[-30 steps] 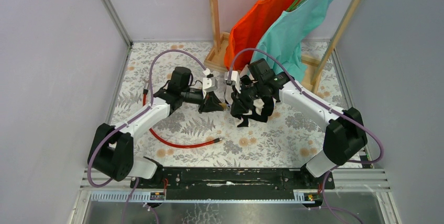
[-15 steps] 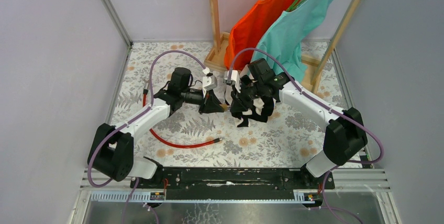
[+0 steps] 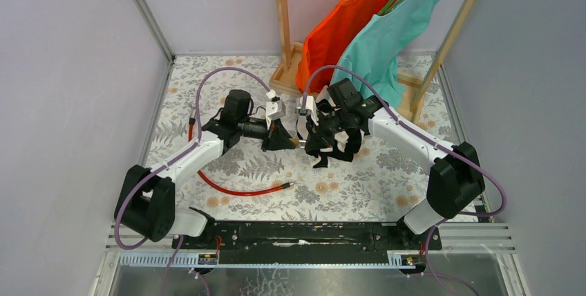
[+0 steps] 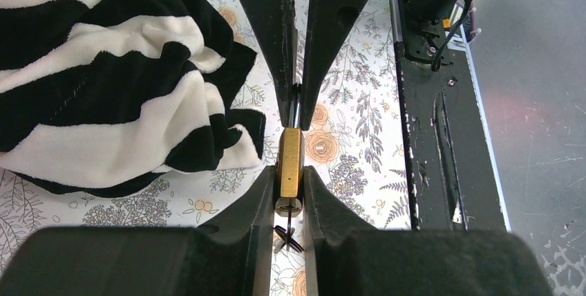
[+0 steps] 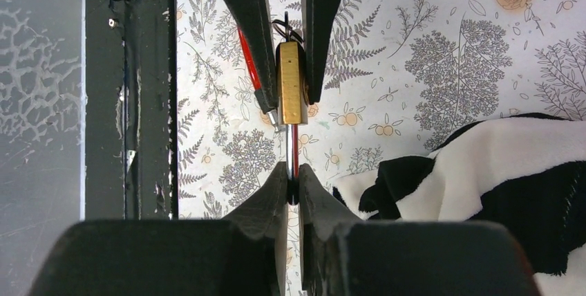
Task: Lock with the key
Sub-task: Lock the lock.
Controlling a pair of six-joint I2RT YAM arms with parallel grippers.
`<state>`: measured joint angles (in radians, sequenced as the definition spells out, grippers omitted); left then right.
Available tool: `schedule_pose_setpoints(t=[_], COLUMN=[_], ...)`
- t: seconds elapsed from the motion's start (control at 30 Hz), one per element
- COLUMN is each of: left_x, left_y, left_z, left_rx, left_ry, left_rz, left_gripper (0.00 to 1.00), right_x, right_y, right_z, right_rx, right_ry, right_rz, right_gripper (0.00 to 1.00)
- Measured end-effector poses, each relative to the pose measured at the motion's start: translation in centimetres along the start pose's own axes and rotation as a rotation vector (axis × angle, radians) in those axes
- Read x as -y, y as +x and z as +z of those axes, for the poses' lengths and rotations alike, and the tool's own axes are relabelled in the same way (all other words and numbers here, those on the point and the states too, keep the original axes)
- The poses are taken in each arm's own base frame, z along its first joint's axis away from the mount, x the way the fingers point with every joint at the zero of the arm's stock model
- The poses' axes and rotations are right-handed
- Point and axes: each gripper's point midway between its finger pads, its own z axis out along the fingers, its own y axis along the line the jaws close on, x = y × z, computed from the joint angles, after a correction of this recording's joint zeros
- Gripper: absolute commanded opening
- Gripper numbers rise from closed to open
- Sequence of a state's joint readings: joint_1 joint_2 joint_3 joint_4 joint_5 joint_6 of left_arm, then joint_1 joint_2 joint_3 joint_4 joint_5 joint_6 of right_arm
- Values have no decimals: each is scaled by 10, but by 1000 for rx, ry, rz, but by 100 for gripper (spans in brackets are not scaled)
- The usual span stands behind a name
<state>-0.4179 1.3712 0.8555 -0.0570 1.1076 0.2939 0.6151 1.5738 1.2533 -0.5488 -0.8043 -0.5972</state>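
Observation:
A brass padlock (image 4: pixel 290 154) hangs above the floral table, its body clamped between my left gripper's (image 4: pixel 290 173) fingers. The key (image 4: pixel 287 230), thin and dark with a small wire ring, sticks out of the padlock's bottom end, inside the left jaws. My right gripper (image 5: pixel 293 177) is shut on the padlock's steel shackle (image 5: pixel 294 147). In the right wrist view the padlock (image 5: pixel 292 92) sits between the left fingers (image 5: pixel 242 26), with the key ring (image 5: pixel 290 30) beyond. In the top view both grippers (image 3: pixel 285 138) (image 3: pixel 306 137) meet tip to tip.
A black-and-white striped cloth (image 3: pixel 335 145) lies under and beside the right gripper. A red cable (image 3: pixel 235 189) curves across the table's left half. A wooden rack with orange and teal garments (image 3: pixel 366 26) stands at the back. The black base rail (image 3: pixel 304 234) runs along the near edge.
My right gripper's jaws have closed onto the shackle. The left gripper keeps its hold on the padlock body, and both arms have barely moved.

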Motion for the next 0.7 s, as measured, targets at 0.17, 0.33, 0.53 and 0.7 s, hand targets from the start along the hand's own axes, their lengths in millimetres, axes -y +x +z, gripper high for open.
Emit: schedule_pose_setpoints(t=[0.17,0.33,0.53,0.7], left_x=[-1,0,3,2], left_y=[1,3,0,0], left_z=[1,0,1,1], left_rx=[14,30,45,49], left_ry=[-5,-10,4,4], left_rz=[-4,-17,-11,-8], left_gripper=[0,0,0,0], right_x=[-1,-2,-5,-5], right_y=[0,2,-1,-2], right_z=[1,4,1,1], right_rx=[6,24,42,48], right_ry=[-6,-9,2,-2], right_rz=[8,28,30,39], right_gripper=[0,0,0,0])
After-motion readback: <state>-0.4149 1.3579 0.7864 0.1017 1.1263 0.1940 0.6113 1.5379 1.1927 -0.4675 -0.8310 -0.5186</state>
